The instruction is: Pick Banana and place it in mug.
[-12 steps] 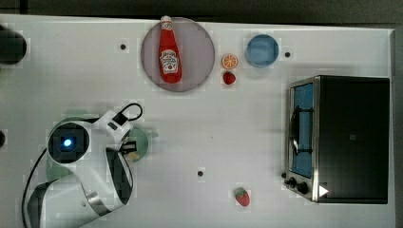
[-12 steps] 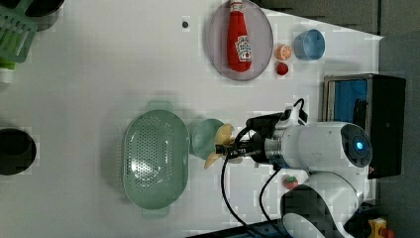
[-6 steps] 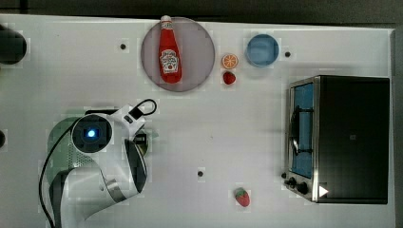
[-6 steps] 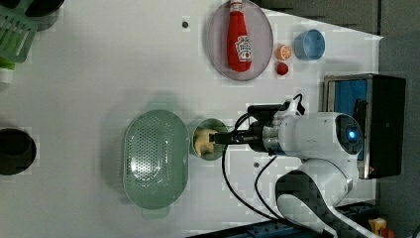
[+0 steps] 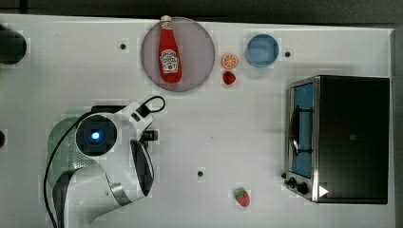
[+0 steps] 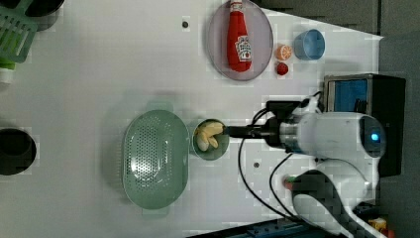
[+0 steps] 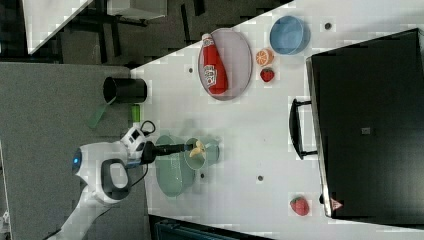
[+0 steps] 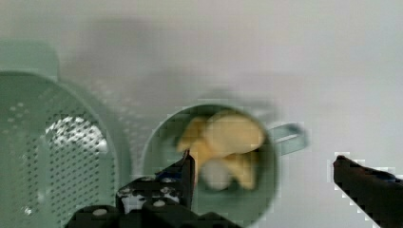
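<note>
The pale yellow banana (image 6: 207,136) lies inside the small teal-green mug (image 6: 218,153), its pieces resting against the inner wall. The mug stands just beside the oval green colander (image 6: 154,157). My gripper (image 6: 229,131) hovers over the mug's rim, open, with nothing between its fingers. In the wrist view the banana (image 8: 228,142) sits in the mug (image 8: 266,194), and the gripper (image 8: 263,159) spreads its two dark fingertips (image 8: 186,166) wide on either side. The right view shows the banana (image 7: 197,149) in the mug (image 7: 211,156) under the gripper (image 7: 186,147). In the top view the arm (image 5: 95,135) covers the mug.
A ketchup bottle (image 5: 169,50) lies on a round grey plate (image 5: 199,57). Next to it are an orange slice (image 5: 229,61), a strawberry (image 5: 229,77) and a blue cup (image 5: 262,50). A toaster oven (image 5: 340,137) fills the top view's right. Another strawberry (image 5: 242,196) lies near the front edge.
The gripper carried the banana from beside the mug to over it, then opened. The banana has dropped into the mug and is no longer held.
</note>
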